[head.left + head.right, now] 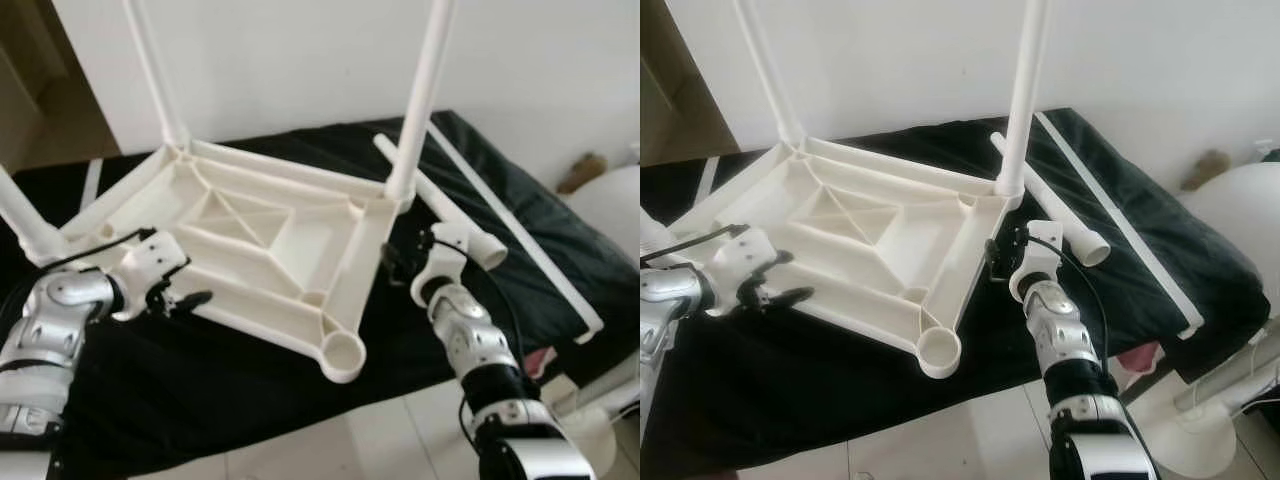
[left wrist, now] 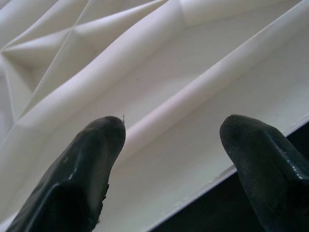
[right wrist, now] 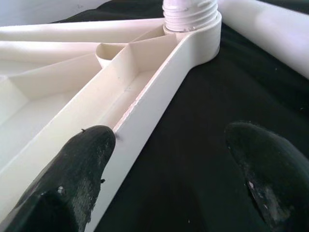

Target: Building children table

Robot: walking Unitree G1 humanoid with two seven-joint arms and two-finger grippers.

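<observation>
A white plastic table top point(image 1: 255, 240) lies upside down on a black cloth. Three white legs stand screwed into its corners, one of them the tall leg point(image 1: 420, 95) at the back right. The front corner socket point(image 1: 343, 352) is empty. A loose leg point(image 1: 445, 215) lies on the cloth to the right. My left gripper point(image 1: 188, 298) is open at the top's near left rim, which runs between its fingers point(image 2: 87, 159). My right gripper point(image 1: 392, 262) is open beside the right rim point(image 3: 159, 101), below the threaded leg base point(image 3: 190, 12).
The black cloth point(image 1: 200, 400) covers a low surface that ends at a tiled floor point(image 1: 330, 450) in front. A white strip point(image 1: 520, 240) crosses the cloth at the right. A white round object point(image 1: 1230, 230) stands at the far right. A white wall rises behind.
</observation>
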